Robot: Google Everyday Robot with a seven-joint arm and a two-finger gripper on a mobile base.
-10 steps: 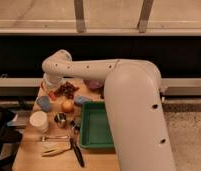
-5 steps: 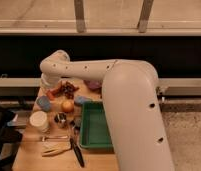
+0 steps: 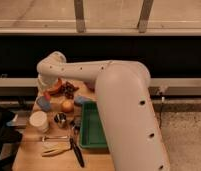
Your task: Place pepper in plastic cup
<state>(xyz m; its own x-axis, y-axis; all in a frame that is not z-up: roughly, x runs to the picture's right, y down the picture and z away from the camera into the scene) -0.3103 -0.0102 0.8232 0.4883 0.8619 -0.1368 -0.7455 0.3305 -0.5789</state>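
A: Gripper position?

B: The gripper [image 3: 46, 88] sits at the back left of the table [image 3: 29, 156], under the downturned end of the white arm [image 3: 119, 100]. The wrist covers most of it. Whether it is clamped on something or loose cannot be read.

A: Pepper?

B: An orange-red curved strip, taken as the pepper [image 3: 55, 88], shows right at the gripper. Touching or only beside it: not resolvable.

A: Plastic cup?

B: The light-blue plastic cup [image 3: 44, 103] stands just in front of the gripper, near the table's left edge. The pepper lies behind it, outside it.

A: Surroundings?

B: A round orange fruit [image 3: 67, 105] is just right of the cup, with a dark cluster [image 3: 70, 89] behind it, beside the pepper. A second blue item [image 3: 83, 100] is at the back corner of the green tray [image 3: 90, 131]. The white container [image 3: 38, 120] is in front of the cup, and the metal cup [image 3: 60, 118] is just to its right. A pale yellow piece [image 3: 54, 148] and a black tool [image 3: 77, 153] lie at the front.

A: Obstructions?

B: The arm spans the back of the table, and its large link hides the tray's right side.
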